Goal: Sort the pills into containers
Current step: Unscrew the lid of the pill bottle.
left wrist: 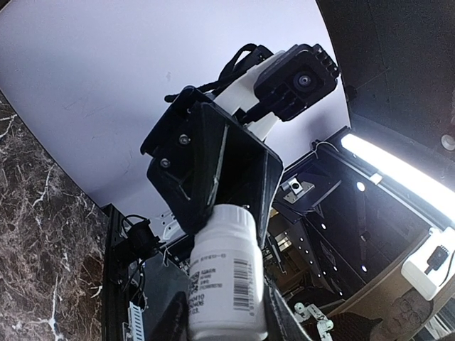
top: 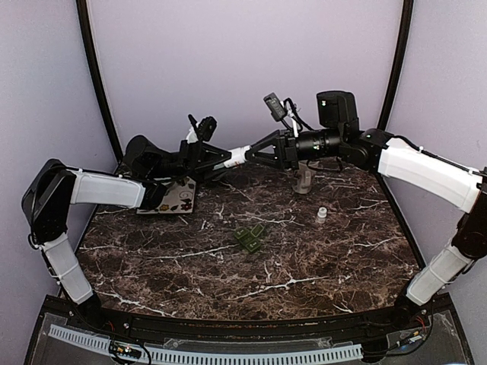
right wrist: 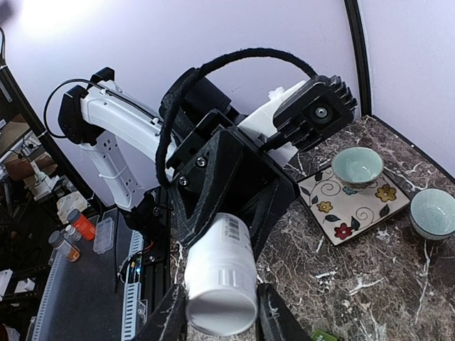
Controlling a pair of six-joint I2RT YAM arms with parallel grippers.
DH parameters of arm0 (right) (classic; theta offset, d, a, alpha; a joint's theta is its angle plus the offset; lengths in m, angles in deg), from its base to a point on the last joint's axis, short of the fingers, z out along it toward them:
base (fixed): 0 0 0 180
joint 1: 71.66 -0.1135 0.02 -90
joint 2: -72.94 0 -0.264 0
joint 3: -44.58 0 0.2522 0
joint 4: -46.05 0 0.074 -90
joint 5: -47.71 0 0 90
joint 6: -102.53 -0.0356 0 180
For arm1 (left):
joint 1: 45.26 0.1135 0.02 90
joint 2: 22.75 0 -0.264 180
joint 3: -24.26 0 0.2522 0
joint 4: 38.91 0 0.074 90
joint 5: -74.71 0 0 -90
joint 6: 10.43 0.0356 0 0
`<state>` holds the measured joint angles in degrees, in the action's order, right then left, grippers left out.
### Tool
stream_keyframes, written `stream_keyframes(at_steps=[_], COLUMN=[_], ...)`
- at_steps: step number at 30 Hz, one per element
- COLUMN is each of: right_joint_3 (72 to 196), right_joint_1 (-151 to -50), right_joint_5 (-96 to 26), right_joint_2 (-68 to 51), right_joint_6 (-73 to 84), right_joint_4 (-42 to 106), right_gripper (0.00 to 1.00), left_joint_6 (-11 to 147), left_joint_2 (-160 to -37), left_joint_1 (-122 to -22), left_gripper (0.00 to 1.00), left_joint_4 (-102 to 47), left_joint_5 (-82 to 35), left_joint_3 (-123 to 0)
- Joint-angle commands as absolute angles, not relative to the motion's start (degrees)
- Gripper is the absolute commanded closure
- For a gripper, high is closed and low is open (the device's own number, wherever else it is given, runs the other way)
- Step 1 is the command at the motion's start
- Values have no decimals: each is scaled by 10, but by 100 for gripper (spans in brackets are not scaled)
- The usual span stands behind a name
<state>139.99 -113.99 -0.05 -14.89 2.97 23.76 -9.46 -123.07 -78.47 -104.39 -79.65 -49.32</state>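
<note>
A white pill bottle (top: 237, 156) hangs level in the air above the back of the table, between both arms. My left gripper (top: 221, 158) is shut on the bottle's labelled body (left wrist: 226, 284). My right gripper (top: 255, 154) faces it from the other side, and its fingers lie against either side of the ribbed cap (right wrist: 222, 305). The containers (top: 249, 237), a small dark green pill box, lie mid-table below the bottle; a green corner (right wrist: 323, 335) shows in the right wrist view. The pills are out of view.
A floral square plate (right wrist: 353, 202) holds a pale teal bowl (right wrist: 357, 165), with a second bowl (right wrist: 434, 212) beside it on the marble. A cream mug (top: 304, 180) and a small white cap-like piece (top: 322, 215) stand at the right rear.
</note>
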Motion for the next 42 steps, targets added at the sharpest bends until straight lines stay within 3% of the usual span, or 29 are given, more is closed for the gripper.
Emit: stream_keyframes(at_steps=[1,6,13,24,42], right_joint_3=[1410,1403,1387,1330,1367], right_joint_1=[-1135,-1134,-1131,-1130,-1098], right_joint_5=[-11,0,20,16,8], right_joint_2=[-147,-140,-123,-76,-129], right_joint_6=[23,3,-35,-78,-414], right_joint_4=[230,252,280,298,344], right_gripper=[61,49,45,44,49], left_joint_6=[-97,-70,-11,54,188], left_joint_2=[-1213,-1204,-1187,-1176,-1143], left_joint_1=[-785,-785,-785,-785,-785], left_gripper=[100,100,100,100,100], left_joint_4=[-1116,-1088,-1028,-972,-837], left_joint_5=[-808,-806,-803,-786,-786], left_joint_3=[-523,-517,-510,-503,-499])
